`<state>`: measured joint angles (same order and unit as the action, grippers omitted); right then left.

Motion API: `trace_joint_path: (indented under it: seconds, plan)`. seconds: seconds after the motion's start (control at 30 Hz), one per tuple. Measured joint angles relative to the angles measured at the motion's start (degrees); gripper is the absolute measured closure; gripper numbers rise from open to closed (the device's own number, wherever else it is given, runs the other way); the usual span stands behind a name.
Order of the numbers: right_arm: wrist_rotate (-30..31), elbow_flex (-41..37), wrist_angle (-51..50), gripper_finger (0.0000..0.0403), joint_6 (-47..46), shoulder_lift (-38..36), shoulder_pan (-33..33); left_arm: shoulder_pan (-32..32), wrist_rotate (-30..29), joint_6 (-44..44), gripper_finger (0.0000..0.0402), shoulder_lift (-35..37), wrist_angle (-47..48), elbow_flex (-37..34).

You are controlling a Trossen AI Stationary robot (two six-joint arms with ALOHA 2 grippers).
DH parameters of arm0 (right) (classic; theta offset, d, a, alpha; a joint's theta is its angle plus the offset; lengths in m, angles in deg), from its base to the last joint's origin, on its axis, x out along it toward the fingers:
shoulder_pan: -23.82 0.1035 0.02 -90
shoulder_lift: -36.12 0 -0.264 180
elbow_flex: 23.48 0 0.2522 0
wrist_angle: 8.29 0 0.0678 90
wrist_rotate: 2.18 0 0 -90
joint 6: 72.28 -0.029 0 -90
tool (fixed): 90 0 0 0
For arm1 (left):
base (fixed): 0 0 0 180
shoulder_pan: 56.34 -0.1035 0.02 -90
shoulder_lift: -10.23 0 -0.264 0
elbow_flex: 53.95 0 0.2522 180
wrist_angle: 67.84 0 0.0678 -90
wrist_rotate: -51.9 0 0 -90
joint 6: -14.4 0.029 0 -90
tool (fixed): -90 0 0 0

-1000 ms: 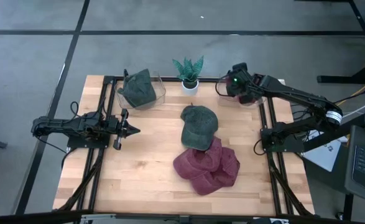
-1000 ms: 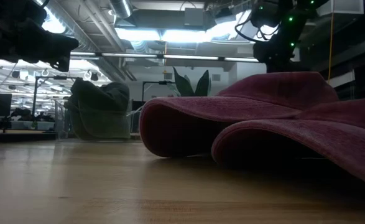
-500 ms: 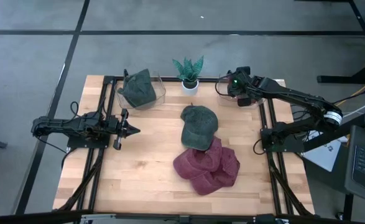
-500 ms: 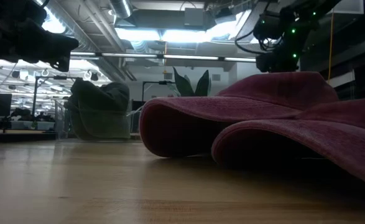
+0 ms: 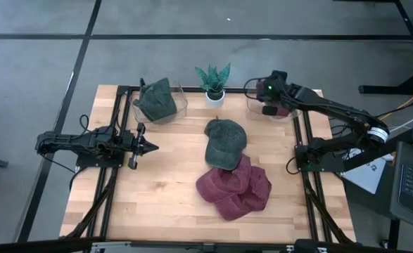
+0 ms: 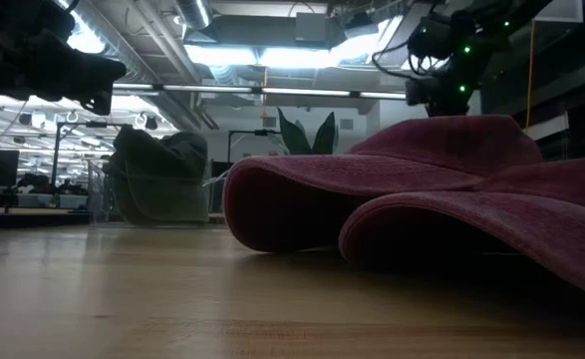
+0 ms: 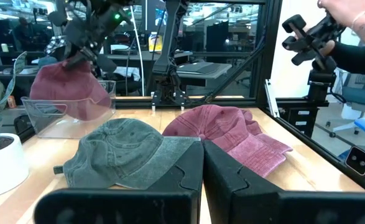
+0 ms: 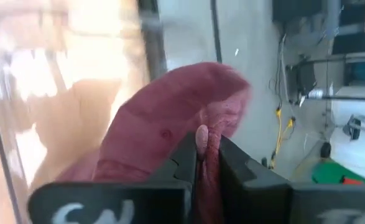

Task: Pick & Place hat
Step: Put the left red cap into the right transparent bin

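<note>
we have the right gripper [image 8: 205, 163] pinching a red hat [image 8: 170, 118].
it's over the clear bin [image 5: 271, 111] at the table's far right corner; left gripper [image 5: 141, 146] pressed together at the left edge.

The right arm reached from its base at the table's right edge diagonally toward the far right corner, its links stretched out and a green light glowing on the wrist. The right gripper [image 8: 206, 157] hung there above the table surface, its two dark fingers [image 8: 183, 163] drawn close together with a fold of red fabric pinched between them. The left arm was held high and nearly straight along the table's left side, pointing inward toward the middle. The left gripper [image 5: 140, 146] sat well above the wood at that side, fingers [image 7: 183, 180] pressed together with only a thin seam between them, holding nothing.
</note>
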<state>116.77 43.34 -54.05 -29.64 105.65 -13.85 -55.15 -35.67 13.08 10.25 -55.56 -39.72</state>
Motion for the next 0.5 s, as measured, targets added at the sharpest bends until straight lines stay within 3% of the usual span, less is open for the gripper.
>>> trace_joint_path:
  seconds: [0.27,0.5]
  plan:
    - [-7.8,0.0,0.9,0.0368,1.3,-4.3,-0.2,0.0,0.0,0.0,0.0396,0.0,0.0,0.0]
    - [-9.0,0.0,2.9,0.0373,0.9,-9.2,-1.4,0.0,0.0,0.0,0.0396,0.0,0.0,0.0]
